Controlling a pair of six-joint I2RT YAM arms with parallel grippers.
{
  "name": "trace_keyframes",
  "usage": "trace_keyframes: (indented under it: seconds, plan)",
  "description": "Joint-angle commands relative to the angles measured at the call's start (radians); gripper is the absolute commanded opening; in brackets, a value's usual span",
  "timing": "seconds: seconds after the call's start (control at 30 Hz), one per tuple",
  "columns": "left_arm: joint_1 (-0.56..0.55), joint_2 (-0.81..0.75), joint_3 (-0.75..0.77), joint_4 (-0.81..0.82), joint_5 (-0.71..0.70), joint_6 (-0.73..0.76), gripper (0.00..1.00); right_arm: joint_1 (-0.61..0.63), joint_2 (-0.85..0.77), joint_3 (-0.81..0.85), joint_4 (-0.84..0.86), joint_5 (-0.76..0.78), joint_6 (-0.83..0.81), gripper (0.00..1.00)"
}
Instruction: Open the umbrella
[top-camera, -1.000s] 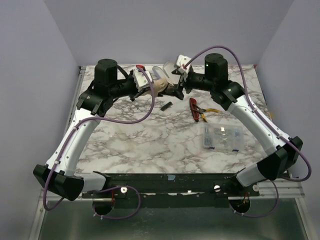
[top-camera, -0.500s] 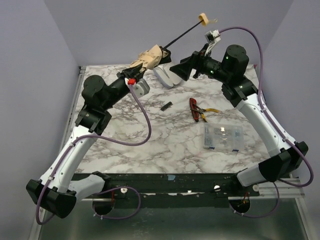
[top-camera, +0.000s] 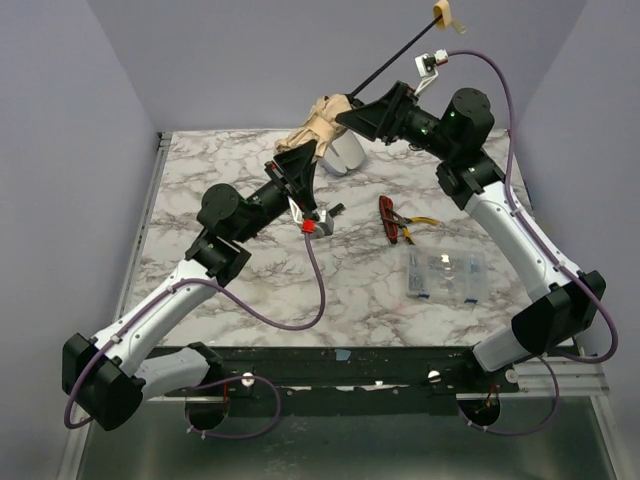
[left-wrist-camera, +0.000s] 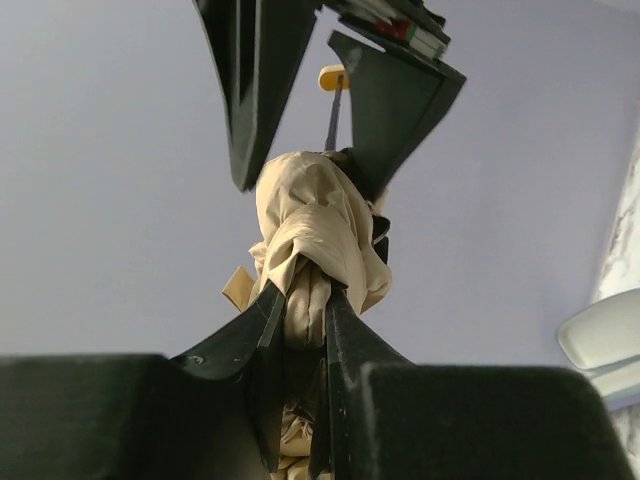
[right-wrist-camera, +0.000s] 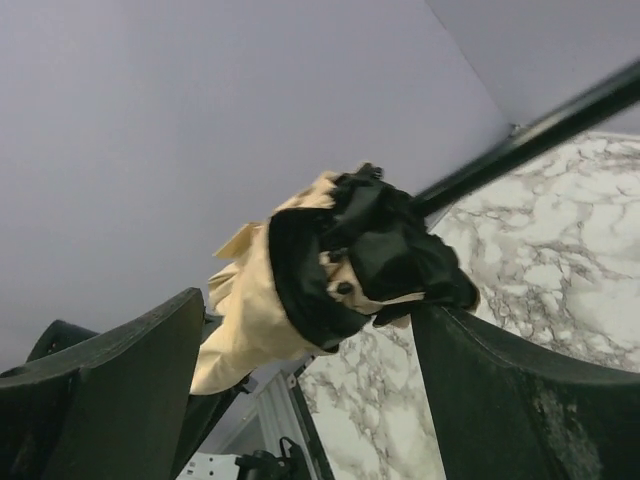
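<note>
Umbrella shaft (right-wrist-camera: 540, 132), far end outside right wrist view

The umbrella (top-camera: 318, 120) is tan with black lining, the table (top-camera: 380, 300) grey-veined white marble.

Bunched tan umbrella (left-wrist-camera: 310, 225) tight in the left gripper (left-wrist-camera: 302, 292), the right gripper (left-wrist-camera: 310, 190) wide astride its upper end.

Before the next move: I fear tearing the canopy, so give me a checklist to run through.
1. Left gripper clamped on the canopy: ok.
2. Right gripper open, a finger on each side of the canopy's black end: ok.
3. Right fingers clear of the fabric: cannot tell.
4. Shaft pulled out, handle free in the air: ok.
5. Sleeve off: ok.
6. Canopy spread: not ok, bunched.
</note>
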Motion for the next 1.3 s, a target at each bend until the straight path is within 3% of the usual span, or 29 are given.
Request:
trace_keyframes:
  seconds: [0.0, 0.13, 0.3, 0.5, 0.57, 0.67, 0.7, 0.73, 0.77, 0.87, 0.93, 1.13, 1.27]
  plan:
    - [-0.055, 0.025, -0.005, 0.212, -0.047, 0.149, 0.0, 0.002, 0.006, -0.036, -0.127, 0.167, -0.007, 0.84]
    - [-0.075, 0.077, -0.011, 0.302, -0.101, 0.214, 0.0, -0.003, -0.014, -0.088, -0.112, 0.172, 0.01, 0.87]
    - [-0.099, 0.076, -0.033, 0.273, -0.079, 0.229, 0.0, -0.002, -0.011, -0.106, 0.017, 0.12, 0.079, 0.89]
    - [-0.13, 0.078, -0.076, 0.277, -0.061, 0.261, 0.0, -0.005, 0.019, -0.088, 0.078, 0.074, 0.098, 0.82]
    - [-0.136, 0.071, -0.082, 0.259, -0.051, 0.259, 0.0, -0.008, 0.027, -0.082, 0.079, 0.07, 0.105, 0.68]
    - [-0.143, 0.06, -0.081, 0.212, -0.065, 0.24, 0.0, -0.013, 0.032, -0.081, 0.077, 0.07, 0.098, 0.3]
    - [-0.145, 0.05, -0.079, 0.19, -0.078, 0.22, 0.06, -0.017, 0.03, -0.083, 0.079, 0.074, 0.09, 0.15]
    - [-0.145, 0.038, -0.079, 0.166, -0.085, 0.192, 0.18, -0.021, 0.026, -0.085, 0.081, 0.08, 0.082, 0.04]
    - [-0.143, 0.02, -0.076, 0.121, -0.092, 0.16, 0.24, -0.027, 0.023, -0.089, 0.081, 0.09, 0.073, 0.0]
    - [-0.138, -0.044, -0.071, -0.035, -0.087, 0.064, 0.48, -0.045, 0.008, -0.107, 0.101, 0.106, 0.043, 0.0]
    - [-0.135, -0.087, -0.073, -0.133, -0.07, -0.013, 0.55, -0.052, -0.007, -0.124, 0.119, 0.116, 0.013, 0.0]
    - [-0.113, -0.15, -0.006, -0.351, -0.044, -0.374, 0.61, -0.054, -0.042, -0.188, 0.144, 0.153, -0.031, 0.0]
    - [-0.079, -0.033, 0.22, -0.528, -0.086, -0.696, 0.54, -0.054, -0.048, -0.222, 0.158, 0.166, -0.029, 0.0]
